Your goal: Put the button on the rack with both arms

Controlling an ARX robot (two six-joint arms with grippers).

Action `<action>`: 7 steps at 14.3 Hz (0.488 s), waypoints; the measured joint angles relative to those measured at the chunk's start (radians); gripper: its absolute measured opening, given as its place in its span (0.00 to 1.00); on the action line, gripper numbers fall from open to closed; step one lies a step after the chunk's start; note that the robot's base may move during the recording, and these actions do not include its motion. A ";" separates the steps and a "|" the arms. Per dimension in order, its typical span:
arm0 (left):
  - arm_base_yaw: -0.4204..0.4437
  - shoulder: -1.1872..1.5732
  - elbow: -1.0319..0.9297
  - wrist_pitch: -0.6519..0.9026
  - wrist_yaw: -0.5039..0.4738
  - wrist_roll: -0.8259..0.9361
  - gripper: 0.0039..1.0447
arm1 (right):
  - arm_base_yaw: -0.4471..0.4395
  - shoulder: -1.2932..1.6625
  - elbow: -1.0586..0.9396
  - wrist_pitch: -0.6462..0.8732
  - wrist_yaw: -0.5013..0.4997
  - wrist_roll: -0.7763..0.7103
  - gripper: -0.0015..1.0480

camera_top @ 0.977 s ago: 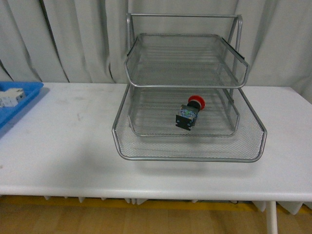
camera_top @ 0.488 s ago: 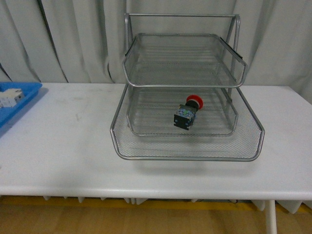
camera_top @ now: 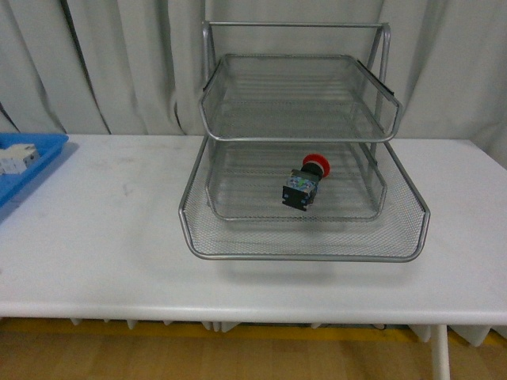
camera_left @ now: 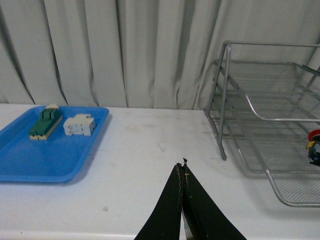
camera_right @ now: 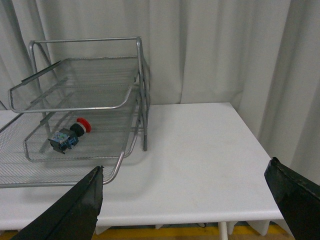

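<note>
Both far from button (camera_top: 305, 184), seemingly mid rack (camera_top: 301, 257) | left claw (camera_left: 182, 172) together | right claw (camera_right: 185, 169) apart

You see a shiny metal wire rack (camera_top: 305, 245) and a button (camera_top: 303, 186) with a glossy red cap. The table (camera_top: 103, 237) ahead of your left gripper (camera_left: 183, 167) looks smooth and matt.

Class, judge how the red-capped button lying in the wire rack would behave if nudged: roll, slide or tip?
The button lies on its side. Its round red cap might let it pivot, but the blocky body probably stops rolling. The mesh rack likely resists sliding.
</note>
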 joint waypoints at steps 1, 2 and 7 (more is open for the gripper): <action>0.000 -0.034 0.000 -0.023 0.000 0.000 0.01 | 0.000 0.000 0.000 0.000 0.000 0.000 0.94; 0.000 -0.056 0.000 -0.050 0.000 0.000 0.01 | 0.000 0.000 0.000 0.000 0.000 0.000 0.94; 0.000 -0.162 0.000 -0.152 0.000 0.000 0.01 | 0.000 0.000 0.000 0.000 0.000 0.000 0.94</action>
